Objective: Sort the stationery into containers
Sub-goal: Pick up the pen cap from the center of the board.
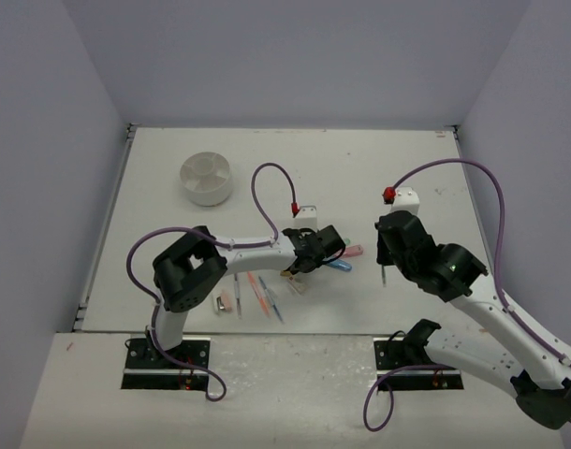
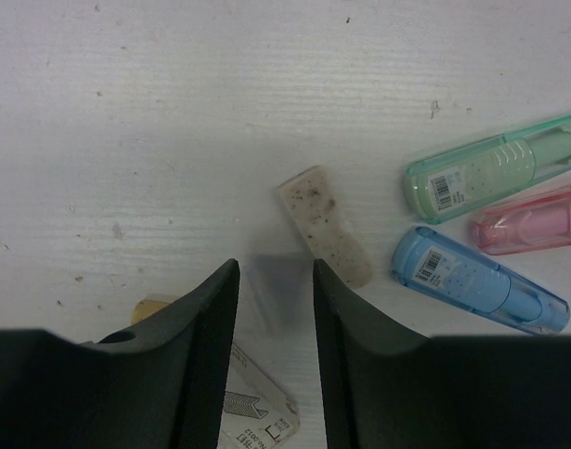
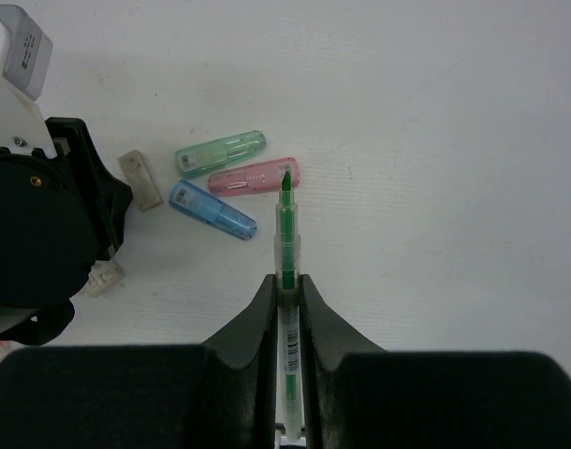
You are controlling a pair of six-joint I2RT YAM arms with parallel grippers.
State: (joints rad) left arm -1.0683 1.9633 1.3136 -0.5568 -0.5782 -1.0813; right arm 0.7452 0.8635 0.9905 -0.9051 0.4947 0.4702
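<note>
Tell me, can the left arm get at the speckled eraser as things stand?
Probably yes. The left tool stands open, and the speckled eraser lies on the table just ahead of its fingers, a little off to one side. Nothing seems to block the way, and the blue capsule beside it lies apart.

Place: a robotics lab's closed-in test cell, not a home or office.
Enclosure: plain pale walls (image 1: 42, 140) rise beyond and on either side of the grippers, boxing in one white table (image 1: 407, 159).
Machines: the left arm (image 1: 187, 271) and right arm (image 1: 473, 290) are bolted to black base plates (image 1: 164, 360) behind the grippers, at the table's near edge.
Wiring: purple cables (image 1: 267, 182) loop openly over both arms.
Props: a green pen (image 3: 285, 224) is pinched in the right gripper (image 3: 285, 281). Capsule-shaped pieces (image 2: 482, 178) lie just ahead and right of the left gripper (image 2: 276, 271). A white divided dish (image 1: 206, 192) sits well apart from both, on the left arm's side.
Surface: the tabletop under the left gripper is scuffed and speckled.
</note>
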